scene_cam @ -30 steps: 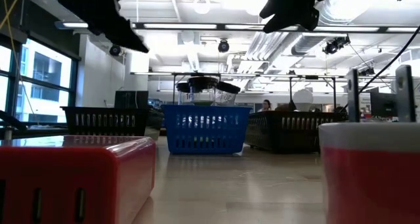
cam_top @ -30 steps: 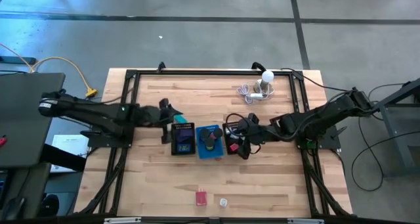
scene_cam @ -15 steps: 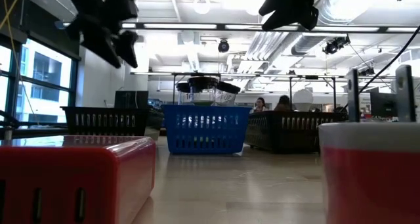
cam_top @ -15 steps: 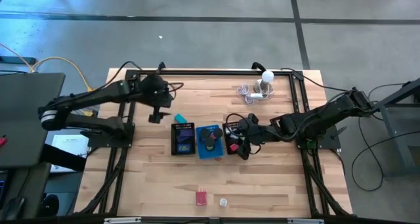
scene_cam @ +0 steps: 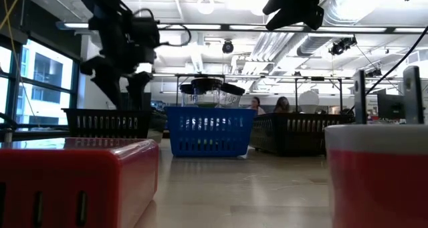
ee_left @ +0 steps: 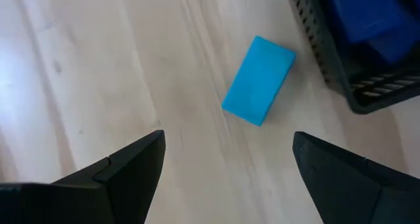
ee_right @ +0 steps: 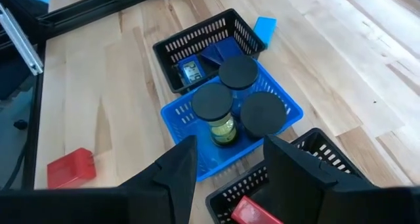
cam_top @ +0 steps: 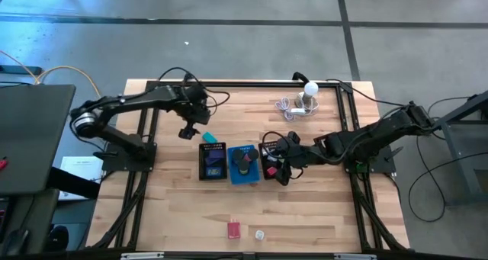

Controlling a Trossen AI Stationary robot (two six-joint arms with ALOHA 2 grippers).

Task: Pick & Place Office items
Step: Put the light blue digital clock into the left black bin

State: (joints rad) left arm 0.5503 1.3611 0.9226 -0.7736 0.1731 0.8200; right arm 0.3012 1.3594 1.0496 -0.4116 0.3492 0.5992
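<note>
Teal block point(ee_left: 258, 80) beyond open left jaws

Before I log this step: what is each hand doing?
Left hand: open, empty, above the teal block.
Right hand: open, empty, over the trays.

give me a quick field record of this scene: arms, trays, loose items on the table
left claw: open, empty, above the teal block lying on the wood beside the left black mesh tray
right claw: hangs over the right black mesh tray; nothing seen held
blue tray: middle of the row, three black-lidded jars inside
left black mesh tray contents: blue items
right black mesh tray contents: a red item
loose items: red block and a small pale piece near the front edge
other: white bulb with cable at the far side
</note>
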